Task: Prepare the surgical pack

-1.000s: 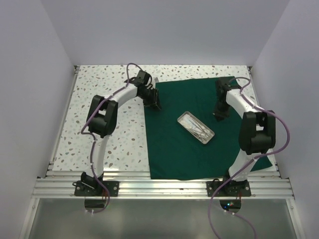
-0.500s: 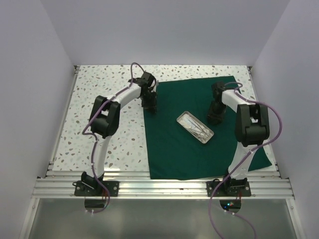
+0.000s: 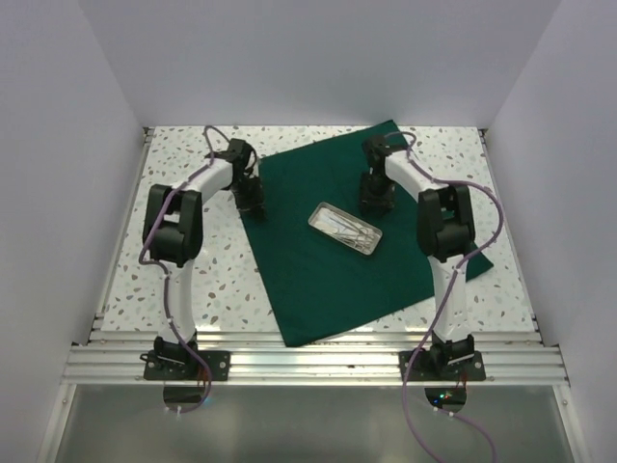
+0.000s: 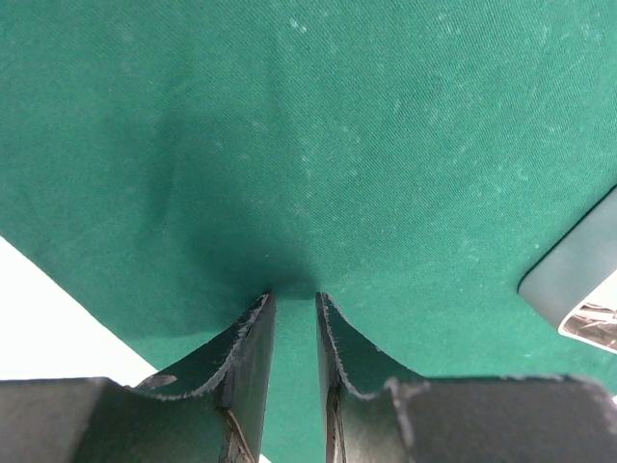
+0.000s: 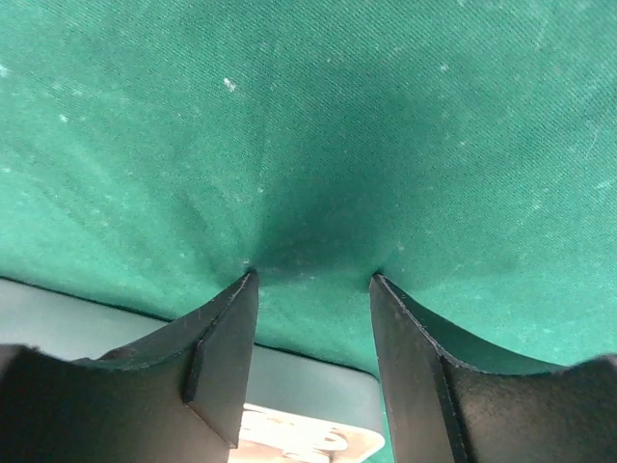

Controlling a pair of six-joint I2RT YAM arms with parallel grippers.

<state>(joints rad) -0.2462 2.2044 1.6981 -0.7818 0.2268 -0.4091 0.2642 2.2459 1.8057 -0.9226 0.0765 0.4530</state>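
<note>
While both arms reach across it from the bottom of the overhead view, a pale speckled tabletop (image 3: pixel 193 270) fills a small booth closed in by plain white walls (image 3: pixel 318 58) on the left, far and right sides. A ribbed silver metal rail (image 3: pixel 308 362) runs along the near edge, with the two arm bases bolted to it.

The surgical pack (image 3: pixel 328 280), a large dark green cloth, lies spread open and flat over the centre and right of the tabletop, turned so that one corner points to the upper middle of the frame and another to the lower left. A shallow metal tray (image 3: pixel 316 213) sits on it just above centre, holding thin steel instruments (image 3: pixel 349 230).

The left claw (image 3: pixel 253 204) stands at the cloth's left edge, upper left of the tray. Its wrist view shows the claw (image 4: pixel 294 294) narrow, with only a slim gap, its tips down on the green cloth (image 4: pixel 337 125), which dimples there. Bright tabletop (image 4: pixel 48 309) shows at lower left and the tray's corner (image 4: pixel 578 280) at right.

The right claw (image 3: pixel 374 204) stands on the cloth, upper right of the tray. Its wrist view shows the claw (image 5: pixel 313 275) spread wide, holding nothing, its tips on the cloth (image 5: pixel 337 116), with the tray's grey rim (image 5: pixel 87 313) at the bottom.
</note>
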